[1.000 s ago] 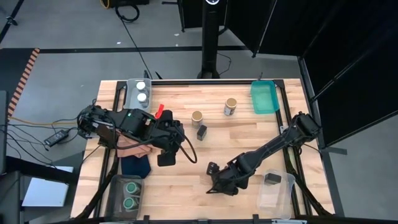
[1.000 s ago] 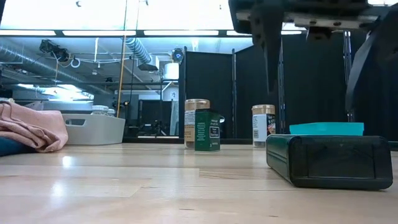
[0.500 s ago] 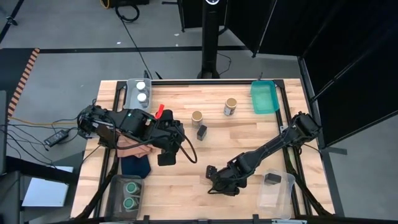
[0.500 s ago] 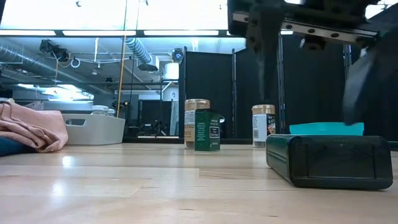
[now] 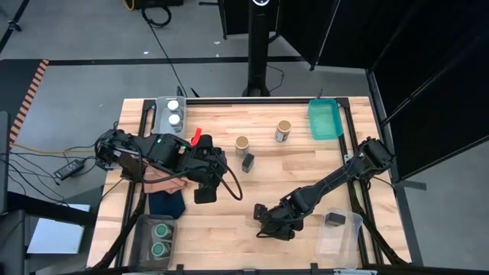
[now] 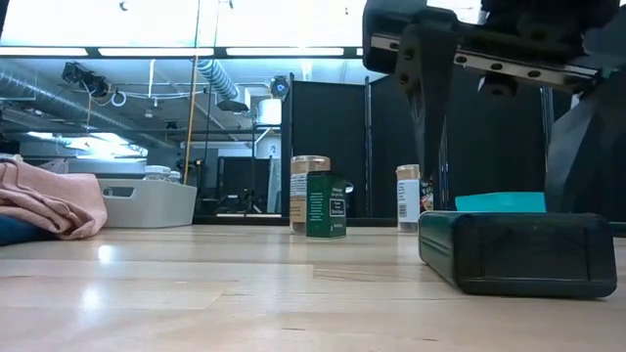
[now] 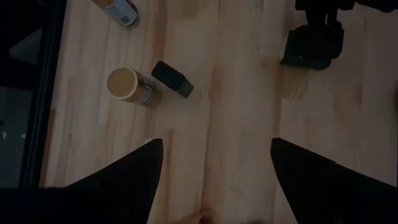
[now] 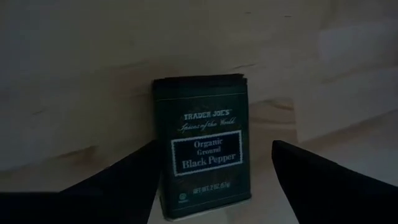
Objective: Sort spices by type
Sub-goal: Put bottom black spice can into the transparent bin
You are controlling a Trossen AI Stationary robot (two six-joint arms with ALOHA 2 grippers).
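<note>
The right hand (image 6: pixel 494 127) had dropped lower over the black pepper tin (image 8: pixel 205 144) lying flat near the desk's front edge, fingers spread either side, nothing grasped yet (a pickup looked imminent). The left hand (image 7: pixel 214 174) hung released above the middle of the wooden desk (image 5: pixel 229 221). Behind stood dark partitions and a bright workshop.

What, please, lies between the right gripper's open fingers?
The right wrist view shows a black pepper tin lying flat on the wooden table, between the fingers but not gripped.
</note>
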